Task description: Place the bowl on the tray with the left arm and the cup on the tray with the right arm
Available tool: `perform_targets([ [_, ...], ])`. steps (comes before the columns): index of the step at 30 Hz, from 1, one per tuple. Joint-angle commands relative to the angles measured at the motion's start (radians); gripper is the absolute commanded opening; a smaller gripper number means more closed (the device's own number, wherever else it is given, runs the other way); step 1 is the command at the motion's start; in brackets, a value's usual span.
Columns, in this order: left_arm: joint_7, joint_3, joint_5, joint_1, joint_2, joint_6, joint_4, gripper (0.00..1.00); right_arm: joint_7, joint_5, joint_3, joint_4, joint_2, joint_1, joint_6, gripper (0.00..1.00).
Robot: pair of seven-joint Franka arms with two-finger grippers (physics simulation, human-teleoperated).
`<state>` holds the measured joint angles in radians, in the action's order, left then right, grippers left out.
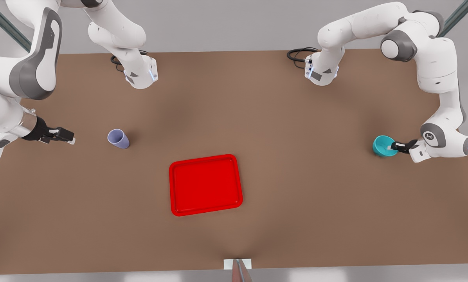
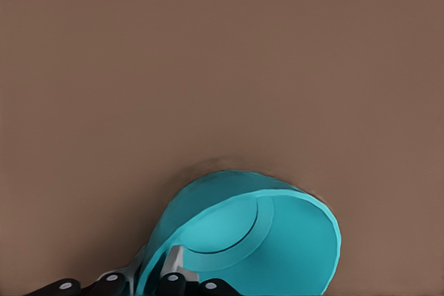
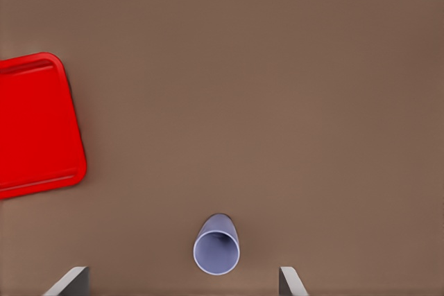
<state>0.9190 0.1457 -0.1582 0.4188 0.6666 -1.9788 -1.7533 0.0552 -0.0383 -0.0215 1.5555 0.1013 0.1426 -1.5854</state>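
Observation:
The teal bowl (image 1: 383,145) sits near the front view's right edge of the table. My left gripper (image 1: 393,147) is shut on the bowl's rim. In the left wrist view one finger is inside the bowl (image 2: 277,233) and the other outside its wall, with the left gripper (image 2: 156,270) clamping that wall. The lavender cup (image 1: 118,139) stands upright at the front view's left. My right gripper (image 1: 70,138) hangs open a short way to the cup's left, apart from it. The right wrist view shows the cup (image 3: 216,251) ahead of the right gripper (image 3: 182,276). The red tray (image 1: 204,184) lies bare at the table's middle, and the tray (image 3: 35,126) also appears in the right wrist view.
Both arm bases stand at the table's back edge, with black cables (image 1: 298,55) beside them. A small white marker (image 1: 238,264) sits at the front edge. Open brown tabletop lies between each object and the tray.

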Motion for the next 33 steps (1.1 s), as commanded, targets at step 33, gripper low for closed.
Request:
perform_targets([
  [33,-1.858,-0.321,-0.323,-0.953,0.320,-0.161,0.650,0.21,0.002,0.000,0.000,0.005,0.018,0.000,-0.025,1.00],
])
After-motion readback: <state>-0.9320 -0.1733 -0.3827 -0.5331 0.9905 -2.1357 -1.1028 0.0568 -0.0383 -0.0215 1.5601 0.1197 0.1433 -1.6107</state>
